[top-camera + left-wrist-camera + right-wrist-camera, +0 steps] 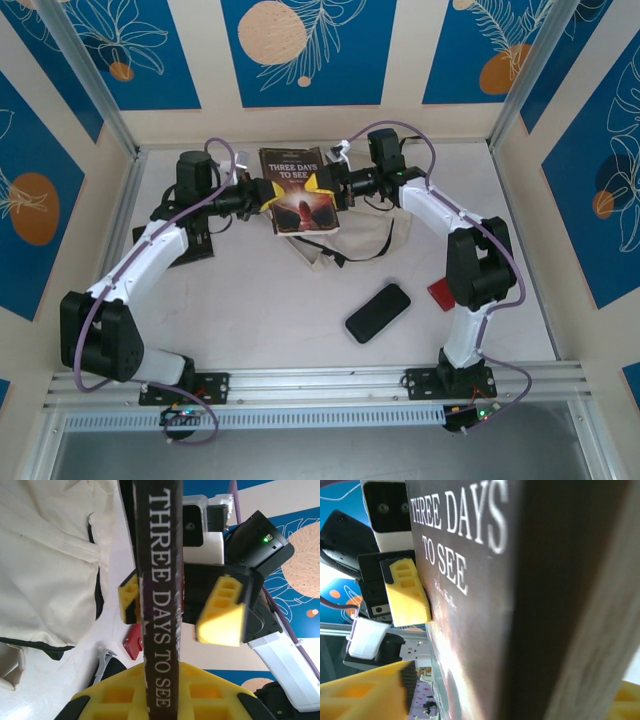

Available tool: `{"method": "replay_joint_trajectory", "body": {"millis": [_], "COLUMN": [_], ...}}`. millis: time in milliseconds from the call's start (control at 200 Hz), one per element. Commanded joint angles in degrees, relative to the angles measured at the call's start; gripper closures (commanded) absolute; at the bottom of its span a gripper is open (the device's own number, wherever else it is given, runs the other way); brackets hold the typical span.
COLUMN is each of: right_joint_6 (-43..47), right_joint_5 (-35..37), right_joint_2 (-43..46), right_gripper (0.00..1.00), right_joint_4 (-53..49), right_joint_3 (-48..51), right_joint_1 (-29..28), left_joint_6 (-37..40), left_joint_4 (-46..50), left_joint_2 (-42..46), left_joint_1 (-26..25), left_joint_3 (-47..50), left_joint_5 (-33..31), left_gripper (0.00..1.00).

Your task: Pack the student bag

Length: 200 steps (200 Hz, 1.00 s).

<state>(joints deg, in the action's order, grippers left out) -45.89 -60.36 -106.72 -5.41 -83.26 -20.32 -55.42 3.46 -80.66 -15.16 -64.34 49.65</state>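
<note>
Left gripper (pixel 268 195) pinches the book (pixel 300 205), upper centre; right gripper (pixel 322 185) straddles it loosely, so it may pivot and miss the bag (pixel 378 236).

right wrist | book (pixel 485 605), dark cover reading THREE DAYS TO SEE, close up and tilted | left claw (pixel 426 605) at its far edge, yellow finger (pixel 407 592) against cover | right claw (pixel 492 697) straddles book, its lower-left finger (pixel 360 692) clear of cover
</note>
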Motion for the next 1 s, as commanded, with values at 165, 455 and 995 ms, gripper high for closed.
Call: {"method": "replay_joint_trajectory", "body": {"millis": [165,455,995], "right_joint_6": [-11.8,-21.8,-36.0], "right_joint_5": [-0.3,10.3,33.9], "right_joint_2": [3.0,7.9,6.9], "right_gripper": [0.77,0.96,0.97], "right_joint_4": [9.8,18.8,28.9], "right_joint_3": [4.5,8.7,10.9], "right_joint_1": [1.7,0.9,-4.8], "left_joint_6": [0.9,-5.8,-22.8], "left_joint_4": [-1.9,-4.2,-21.8], "left_joint_2": [2.0,5.8,9.1], "left_joint_1": [-0.4,-0.8,-13.0], "left_joint_3": [0.1,6.3,18.3], "left_joint_5": [0.9,-11.6,-40.8], "left_gripper": [1.00,0.42,0.10]}}
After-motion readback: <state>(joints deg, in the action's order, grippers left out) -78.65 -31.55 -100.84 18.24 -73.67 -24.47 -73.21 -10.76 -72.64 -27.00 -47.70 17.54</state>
